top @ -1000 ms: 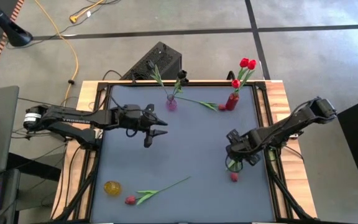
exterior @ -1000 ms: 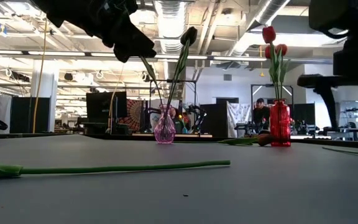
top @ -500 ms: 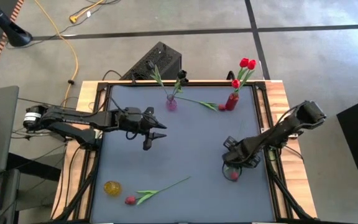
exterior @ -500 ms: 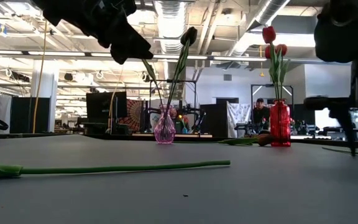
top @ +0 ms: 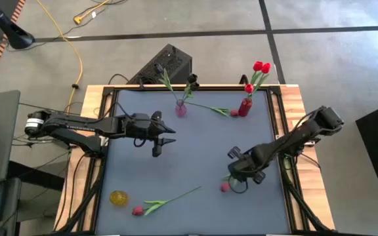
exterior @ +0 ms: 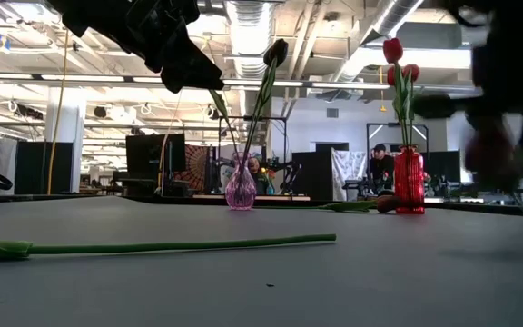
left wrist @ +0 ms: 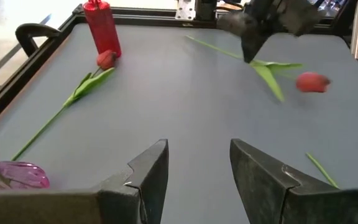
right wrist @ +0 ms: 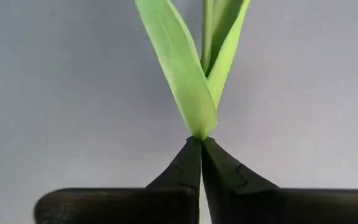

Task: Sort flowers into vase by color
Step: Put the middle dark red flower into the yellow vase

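Observation:
My right gripper (top: 233,176) hangs over the table's right half, shut on a red-headed flower (top: 225,187). The left wrist view shows that flower's head (left wrist: 311,82) and leaves (left wrist: 272,71) off the table. My left gripper (top: 165,140) is open over the left half with nothing between its fingers (left wrist: 148,177). At the far edge a pink vase (top: 181,109) holds a dark flower, and a red vase (top: 244,106) holds red flowers. One flower (top: 212,108) lies flat between the two vases. Another flower (top: 169,200), pink-headed, lies flat near the front. My right gripper pinches the flower between its two fingertips where the green leaves meet the stem (right wrist: 199,132). The leaves fan out beyond the tips. The fingers come from above, slanting down. The flower is lifted clear of the table, its red head (top: 225,187) toward the near edge.
A yellow vase (top: 118,197) rests on the table at the near left, beside the pink-headed flower. The table has a raised black rim (top: 107,124). Open grey surface lies between the two arms.
My right gripper has come down, shut on the flower lying at the right and taken hold of it. It has then moved toward the table's left edge. The flower has been lifted off the table and carried left with it.

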`<act>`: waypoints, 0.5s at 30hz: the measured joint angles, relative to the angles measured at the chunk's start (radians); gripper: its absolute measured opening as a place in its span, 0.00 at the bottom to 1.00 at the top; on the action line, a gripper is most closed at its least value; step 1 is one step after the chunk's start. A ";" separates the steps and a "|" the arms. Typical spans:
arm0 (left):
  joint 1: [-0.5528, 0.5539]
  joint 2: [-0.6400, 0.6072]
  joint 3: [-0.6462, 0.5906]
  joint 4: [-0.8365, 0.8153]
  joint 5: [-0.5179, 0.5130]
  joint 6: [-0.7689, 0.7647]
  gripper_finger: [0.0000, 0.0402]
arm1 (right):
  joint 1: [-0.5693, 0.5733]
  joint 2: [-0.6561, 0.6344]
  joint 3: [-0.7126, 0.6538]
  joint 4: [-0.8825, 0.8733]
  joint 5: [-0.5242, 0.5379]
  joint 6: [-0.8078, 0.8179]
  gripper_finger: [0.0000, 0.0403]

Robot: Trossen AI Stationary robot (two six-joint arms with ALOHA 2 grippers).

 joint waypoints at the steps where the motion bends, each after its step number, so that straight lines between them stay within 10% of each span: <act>1: 0.000 0.000 0.000 0.000 0.000 0.001 0.40 | -0.004 -0.013 0.017 -0.003 0.000 0.016 0.09; 15: -0.006 0.000 0.000 0.086 0.143 0.008 0.40 | -0.108 -0.233 0.080 0.633 -0.055 0.302 0.07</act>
